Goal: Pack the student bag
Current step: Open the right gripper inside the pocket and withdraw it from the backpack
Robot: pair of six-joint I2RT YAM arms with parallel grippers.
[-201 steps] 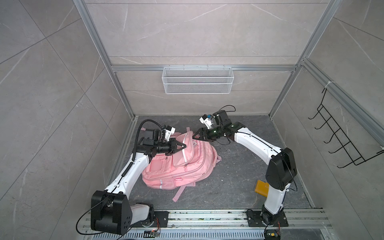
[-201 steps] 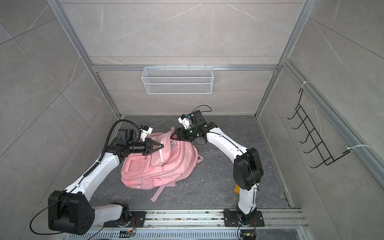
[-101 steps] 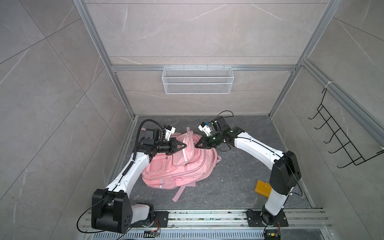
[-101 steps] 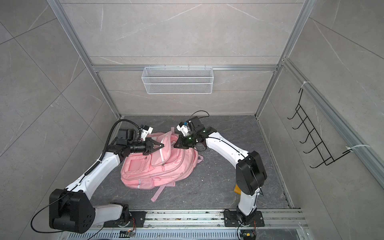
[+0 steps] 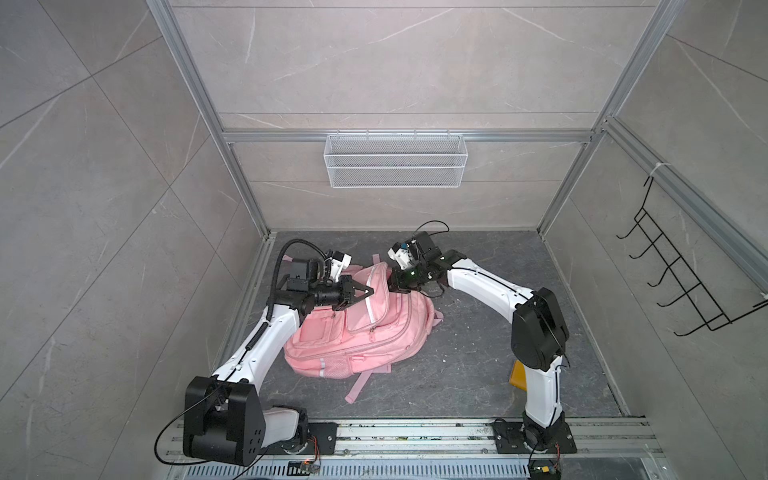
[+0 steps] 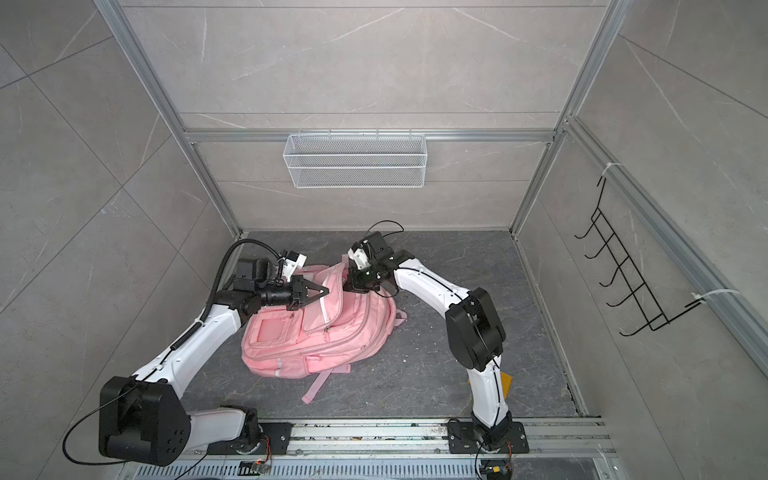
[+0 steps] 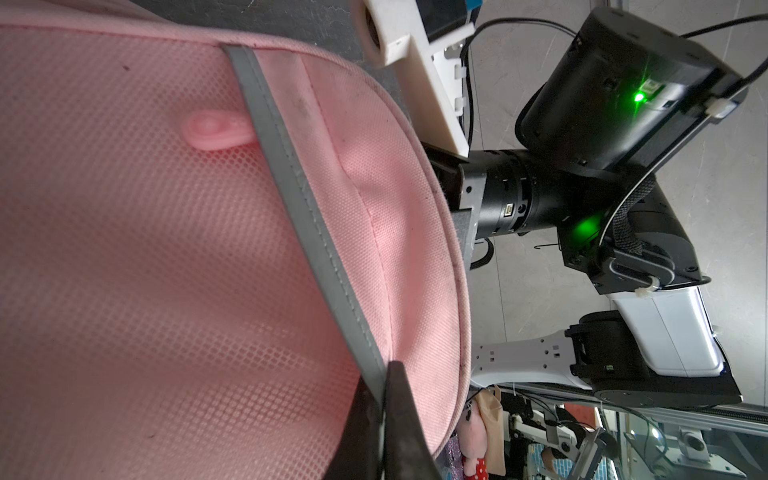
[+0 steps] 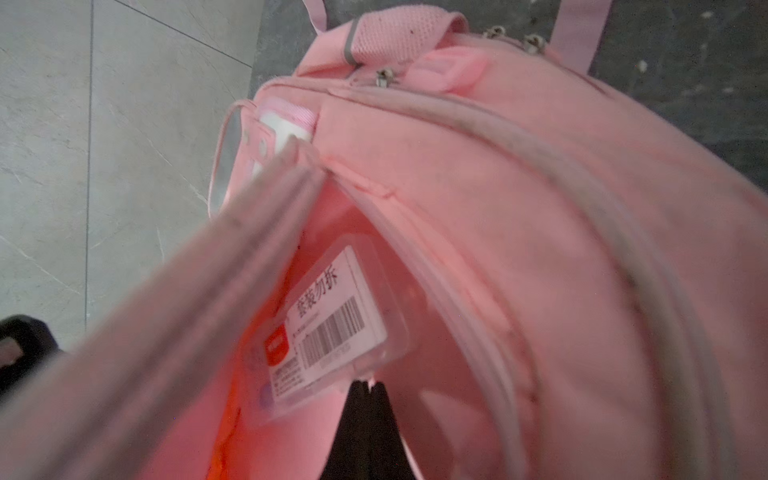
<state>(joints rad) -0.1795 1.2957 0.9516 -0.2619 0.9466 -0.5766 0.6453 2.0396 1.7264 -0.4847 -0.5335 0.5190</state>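
Note:
The student bag [image 5: 361, 332] [image 6: 316, 332], a pink backpack, lies on the dark floor between both arms. My left gripper [image 5: 371, 292] [image 7: 384, 368] is shut on the bag's grey reflective strip [image 7: 299, 187] and holds the front panel up, so the top gapes. My right gripper [image 5: 390, 286] [image 8: 371, 384] is shut and pokes into that opening. Its tips meet the edge of a clear plastic box [image 8: 332, 328] with a barcode label that lies inside the bag; nothing shows between them.
A white wire basket [image 5: 395, 160] hangs on the back wall. A black hook rack [image 5: 681, 282] is on the right wall. A yellow flat object [image 5: 518, 374] lies on the floor behind the right arm's base. Loose pink straps [image 5: 365, 384] trail toward the front rail.
My right gripper has moved slightly from over the bag's top opening into it and has shut. The left gripper has kept its hold on the bag's front.

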